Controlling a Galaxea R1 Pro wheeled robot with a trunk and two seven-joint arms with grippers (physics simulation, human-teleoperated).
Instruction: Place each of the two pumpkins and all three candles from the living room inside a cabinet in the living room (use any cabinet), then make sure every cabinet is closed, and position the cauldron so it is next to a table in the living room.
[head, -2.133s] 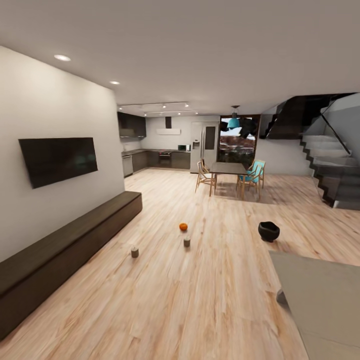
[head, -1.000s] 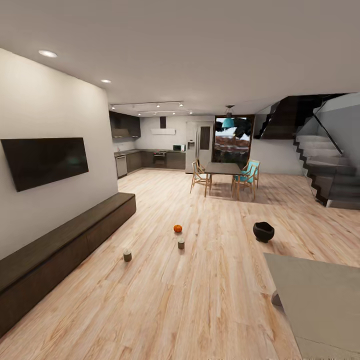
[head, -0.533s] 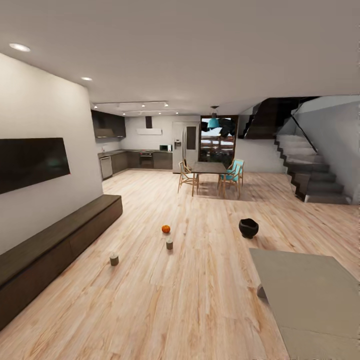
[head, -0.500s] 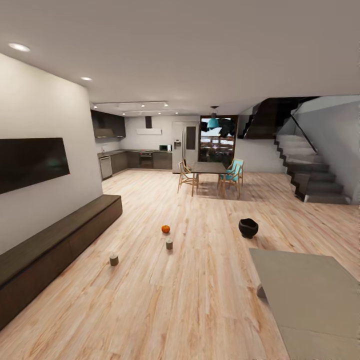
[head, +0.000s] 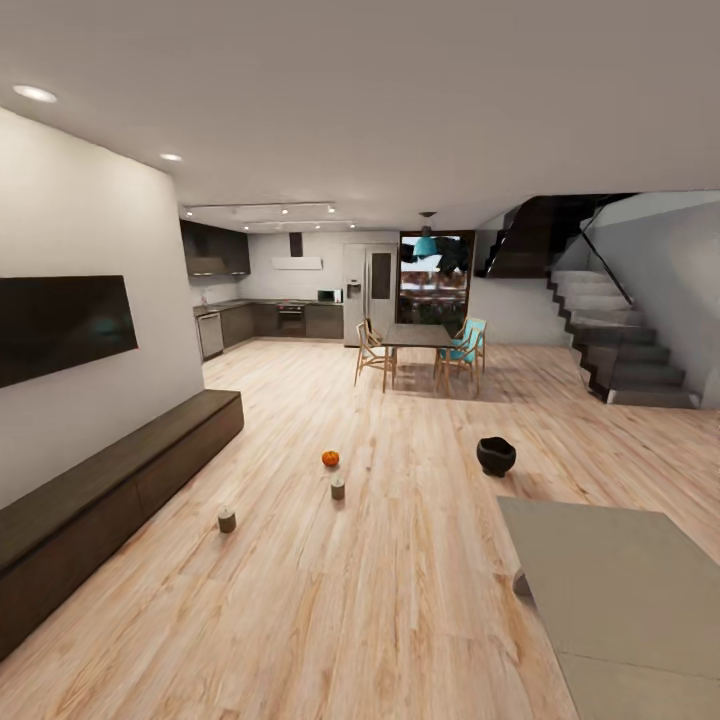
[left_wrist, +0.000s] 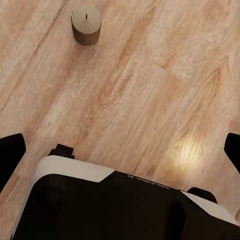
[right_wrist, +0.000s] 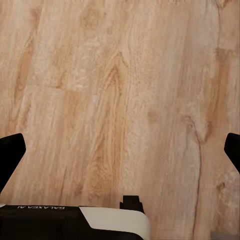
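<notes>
One orange pumpkin (head: 330, 458) sits on the wood floor mid-room. A candle (head: 338, 488) stands just in front of it and another candle (head: 227, 520) further left, near the long dark cabinet (head: 130, 475), whose fronts are shut. The black cauldron (head: 496, 455) rests on the floor a little beyond the grey table (head: 610, 575) at the lower right. In the left wrist view my left gripper (left_wrist: 121, 152) is open over bare floor, with a candle (left_wrist: 86, 25) upright some way ahead of it. My right gripper (right_wrist: 121, 150) is open over bare floor.
A dark TV (head: 60, 325) hangs on the left wall above the cabinet. Far back stand a dining table with chairs (head: 425, 345), the kitchen (head: 290, 310) and stairs (head: 620, 345) at the right. Wide floor lies between cabinet and table.
The whole head view has swung, so everything slid left in the picture; over the last half second it has nearly settled. The pumpkin, candles and cauldron themselves have not moved.
</notes>
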